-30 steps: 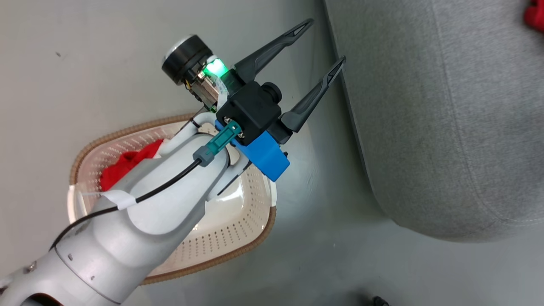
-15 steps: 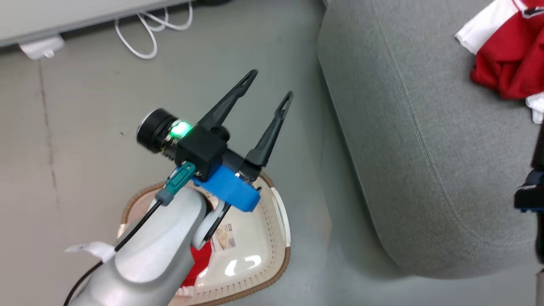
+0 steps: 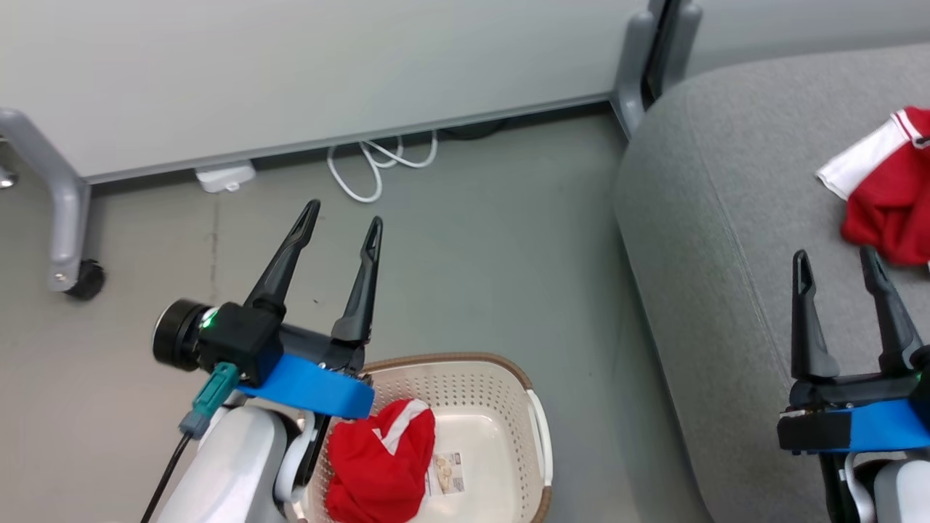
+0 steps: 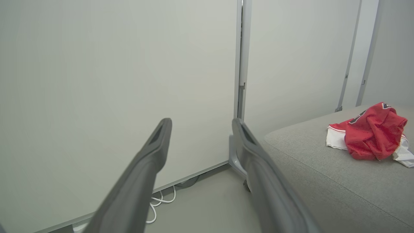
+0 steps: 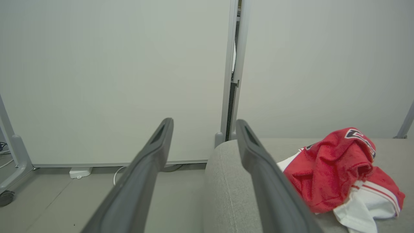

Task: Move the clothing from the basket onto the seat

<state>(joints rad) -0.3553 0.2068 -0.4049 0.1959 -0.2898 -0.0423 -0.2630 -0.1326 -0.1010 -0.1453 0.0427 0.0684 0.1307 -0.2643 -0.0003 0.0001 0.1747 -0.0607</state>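
Left pincer (image 3: pixel 344 216) released, empty, by basket (image 3: pixel 465 358) rim | right pincer (image 3: pixel 833 256) released, empty, over seat (image 3: pixel 712 218) | jersey (image 3: pixel 883 196) on seat | red garment (image 3: pixel 381 461) bunched in basket | likely light, limp; pinch a raised fold.

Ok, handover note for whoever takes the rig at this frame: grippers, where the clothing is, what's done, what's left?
Both empty: the left gripper is open, raised by the basket; the right gripper is open, over the sofa, short of the jersey.
Done: the jersey lies bunched on the sofa.
Left: the plainer red garment lies in the basket; judging by position, the left gripper seems the nearer one to take it across.
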